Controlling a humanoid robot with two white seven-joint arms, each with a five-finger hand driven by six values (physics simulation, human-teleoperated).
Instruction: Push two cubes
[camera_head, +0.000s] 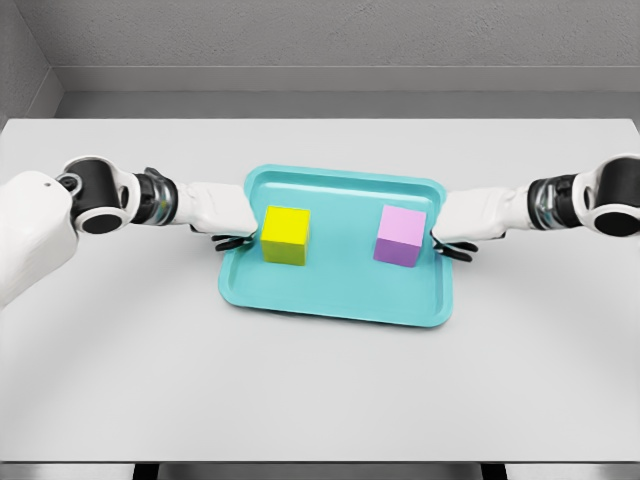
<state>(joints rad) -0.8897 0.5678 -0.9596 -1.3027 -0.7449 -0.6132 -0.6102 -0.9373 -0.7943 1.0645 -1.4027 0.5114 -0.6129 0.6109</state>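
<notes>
Cubes (286, 235) between both hands' fingers (232, 241)

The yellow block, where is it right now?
In the head view, the yellow block sits on the left part of the teal tray, right beside the left hand, with the pink block across from it.

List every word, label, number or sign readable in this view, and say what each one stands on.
None: no text, label, number or sign shows anywhere.
yellow cube: plain faces.
purple cube: plain faces.
teal tray: unmarked.
left hand and right hand: plain white, no markings.
grey table: bare of print.
</notes>
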